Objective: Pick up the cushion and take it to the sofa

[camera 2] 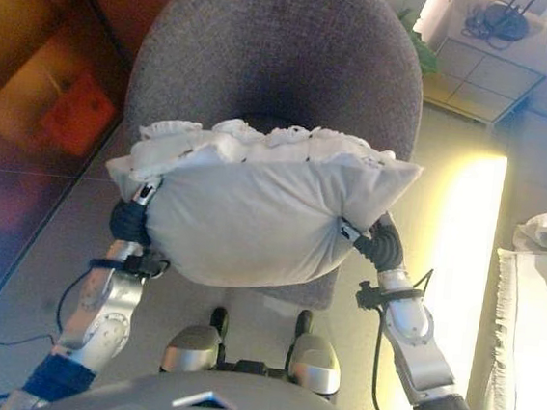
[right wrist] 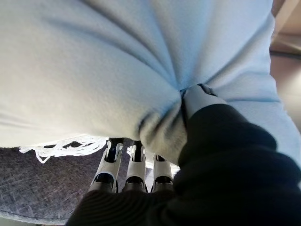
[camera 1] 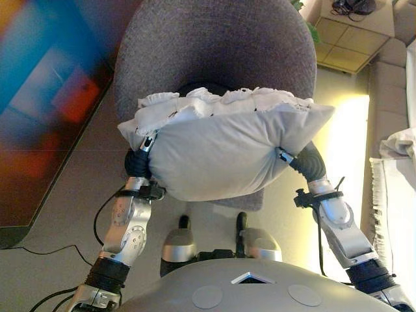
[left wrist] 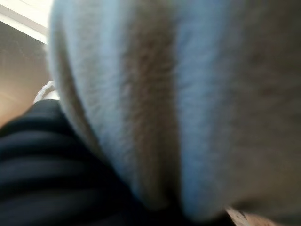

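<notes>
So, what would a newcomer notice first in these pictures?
First the big white cushion, held up between the left hand and the right hand, one at each end. Behind it stands a round grey chair. In the right wrist view, the thumb presses into the cloth.

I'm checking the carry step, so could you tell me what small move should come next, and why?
Probably lower the cushion onto the grey chair straight ahead, keeping both hands pressed in. The cushion is squeezed between the left hand and right hand, the right thumb dug into its fabric, and it hangs over the chair, seemingly clear of the seat.
</notes>
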Available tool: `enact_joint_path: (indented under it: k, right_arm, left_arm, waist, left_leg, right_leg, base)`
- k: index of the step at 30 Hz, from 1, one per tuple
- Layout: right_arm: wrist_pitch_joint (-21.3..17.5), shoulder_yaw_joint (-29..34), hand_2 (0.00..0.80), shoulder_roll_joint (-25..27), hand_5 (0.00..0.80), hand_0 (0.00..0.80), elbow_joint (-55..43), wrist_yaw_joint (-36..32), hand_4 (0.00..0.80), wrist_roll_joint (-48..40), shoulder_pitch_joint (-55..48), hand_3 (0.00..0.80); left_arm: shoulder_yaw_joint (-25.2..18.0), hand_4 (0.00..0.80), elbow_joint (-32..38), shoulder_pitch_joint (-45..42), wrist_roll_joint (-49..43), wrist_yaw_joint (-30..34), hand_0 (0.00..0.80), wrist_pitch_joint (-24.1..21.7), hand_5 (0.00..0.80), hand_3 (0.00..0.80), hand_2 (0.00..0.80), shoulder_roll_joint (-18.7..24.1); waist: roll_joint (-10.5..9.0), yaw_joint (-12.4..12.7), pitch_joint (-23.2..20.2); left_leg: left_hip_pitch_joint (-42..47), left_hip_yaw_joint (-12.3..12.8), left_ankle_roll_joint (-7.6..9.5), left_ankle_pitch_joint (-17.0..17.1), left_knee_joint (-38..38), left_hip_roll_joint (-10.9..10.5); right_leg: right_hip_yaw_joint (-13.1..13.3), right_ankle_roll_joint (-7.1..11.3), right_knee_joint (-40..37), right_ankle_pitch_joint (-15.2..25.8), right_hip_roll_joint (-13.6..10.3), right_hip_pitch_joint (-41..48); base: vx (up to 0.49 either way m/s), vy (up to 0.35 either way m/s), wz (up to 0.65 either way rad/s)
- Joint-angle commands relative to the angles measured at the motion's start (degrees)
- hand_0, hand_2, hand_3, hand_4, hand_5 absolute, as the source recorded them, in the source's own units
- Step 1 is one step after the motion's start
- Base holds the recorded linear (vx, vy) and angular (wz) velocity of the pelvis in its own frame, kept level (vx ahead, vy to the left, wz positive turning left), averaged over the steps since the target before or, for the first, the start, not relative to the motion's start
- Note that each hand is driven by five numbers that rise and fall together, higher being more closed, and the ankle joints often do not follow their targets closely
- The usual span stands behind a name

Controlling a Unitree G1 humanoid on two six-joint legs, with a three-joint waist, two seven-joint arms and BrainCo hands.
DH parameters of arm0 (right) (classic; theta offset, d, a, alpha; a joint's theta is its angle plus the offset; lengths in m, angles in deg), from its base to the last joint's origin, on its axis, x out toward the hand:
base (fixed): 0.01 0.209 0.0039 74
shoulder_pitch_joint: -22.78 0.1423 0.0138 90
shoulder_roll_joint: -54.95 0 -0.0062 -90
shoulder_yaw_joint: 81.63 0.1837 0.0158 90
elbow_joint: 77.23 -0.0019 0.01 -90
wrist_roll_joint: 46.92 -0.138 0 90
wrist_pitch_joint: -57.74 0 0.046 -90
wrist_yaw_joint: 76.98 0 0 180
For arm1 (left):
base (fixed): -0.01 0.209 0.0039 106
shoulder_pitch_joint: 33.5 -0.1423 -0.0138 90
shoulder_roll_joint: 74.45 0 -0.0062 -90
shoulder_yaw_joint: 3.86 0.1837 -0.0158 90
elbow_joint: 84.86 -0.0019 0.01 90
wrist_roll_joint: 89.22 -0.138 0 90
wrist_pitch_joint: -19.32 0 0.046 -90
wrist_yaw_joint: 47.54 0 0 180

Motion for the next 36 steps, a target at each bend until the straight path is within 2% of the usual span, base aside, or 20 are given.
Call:
enact_joint_path:
  k: [1,7,12,17,21,25,29,32,36]
  right_arm:
    - [-5.0,-3.7,0.800,-2.3,0.800,0.800,-6.9,1.3,0.800,0.5,6.3,0.800]
    - [-3.7,-5.1,0.800,-2.5,0.800,0.800,-5.5,4.0,0.800,2.8,9.2,0.800]
    - [-3.6,-4.9,0.800,-1.9,0.800,0.800,-6.0,3.6,0.800,3.5,9.2,0.800]
    - [-4.5,-5.6,0.800,-2.3,0.800,0.800,-5.0,4.1,0.800,5.2,10.5,0.800]
    - [-4.6,-6.7,0.800,-3.2,0.800,0.800,-2.9,7.1,0.800,5.7,13.8,0.800]
    - [-5.7,-7.7,0.800,-4.6,0.800,0.800,0.3,9.9,0.800,5.1,18.0,0.800]
    - [-5.2,-8.7,0.800,-5.8,0.800,0.800,4.2,11.0,0.800,4.2,24.3,0.800]
    - [-3.5,-9.6,0.800,-7.7,0.800,0.800,9.6,11.0,0.800,0.7,31.1,0.800]
    - [-2.4,-11.0,0.800,-10.5,0.800,0.800,16.8,12.3,0.800,0.8,39.6,0.800]
  left_arm:
    - [0.7,0.800,6.7,6.8,-4.0,2.3,0.800,-3.2,0.800,0.800,0.800,1.7]
    - [3.4,0.800,5.7,10.3,-4.2,0.8,0.800,-2.9,0.800,0.800,0.800,0.5]
    - [3.8,0.800,6.4,10.7,-4.9,0.2,0.800,-3.9,0.800,0.800,0.800,-0.1]
    - [4.0,0.800,5.3,11.6,-7.4,-2.3,0.800,-5.1,0.800,0.800,0.800,-0.4]
    - [4.6,0.800,3.3,15.0,-9.5,-3.4,0.800,-5.4,0.800,0.800,0.800,-0.4]
    - [5.4,0.800,0.5,19.6,-11.6,-5.3,0.800,-5.5,0.800,0.800,0.800,-1.3]
    - [6.0,0.800,-2.4,25.0,-13.9,-7.4,0.800,-5.3,0.800,0.800,0.800,-1.9]
    - [6.2,0.800,-7.4,30.8,-14.6,-8.7,0.800,-4.6,0.800,0.800,0.800,-3.2]
    - [7.1,0.800,-14.6,38.4,-16.9,-11.6,0.800,-5.2,0.800,0.800,0.800,-5.3]
  waist:
    - [-2.17,-0.2,-0.8]
    - [-1.38,-0.2,-0.6]
    - [-1.45,-0.7,-0.1]
    - [-2.53,-0.5,-0.6]
    - [-3.51,0.1,-0.2]
    - [-4.42,0.8,0.7]
    - [-5.22,1.6,2.3]
    - [-5.77,2.0,4.0]
    - [-5.96,2.1,6.6]
  left_leg:
    - [-7.3,-0.3,1.99,1.7,1.9,0.4]
    - [-9.5,-0.8,2.00,2.0,1.3,-0.6]
    - [-10.2,-0.6,1.82,2.0,1.5,-0.6]
    - [-9.4,-0.2,1.75,1.1,1.6,-0.2]
    - [-9.4,-0.5,1.68,0.8,2.0,0.0]
    - [-9.7,-1.2,1.78,0.4,2.2,-0.1]
    - [-11.4,-2.1,1.80,0.3,2.6,-0.3]
    - [-13.3,-2.9,1.77,0.5,3.2,-0.7]
    - [-16.4,-3.9,1.61,1.1,3.9,-1.0]
  right_leg:
    - [-3.0,4.62,2.2,-2.3,-6.1,2.8]
    - [-1.8,4.51,-2.2,-0.8,-6.3,2.8]
    - [-1.2,4.82,-3.3,0.0,-6.8,2.2]
    - [-1.0,5.34,-3.9,0.5,-7.1,2.6]
    - [-1.4,5.70,-3.8,0.7,-7.3,2.8]
    - [-1.8,6.02,-3.5,0.9,-7.4,2.8]
    - [-1.8,6.11,-3.5,1.1,-7.4,1.8]
    - [-1.7,6.11,-3.4,1.5,-7.4,0.4]
    - [-1.8,5.82,-3.2,2.0,-7.4,-2.0]
  base:
    - [-0.012,-0.060,-0.32]
    - [0.002,-0.022,-0.21]
    - [0.023,0.031,-0.08]
    - [0.088,0.001,0.00]
    - [0.063,-0.050,0.02]
    - [0.050,-0.052,0.05]
    - [-0.017,-0.049,0.15]
    - [-0.084,-0.032,0.09]
    - [-0.125,-0.001,0.11]
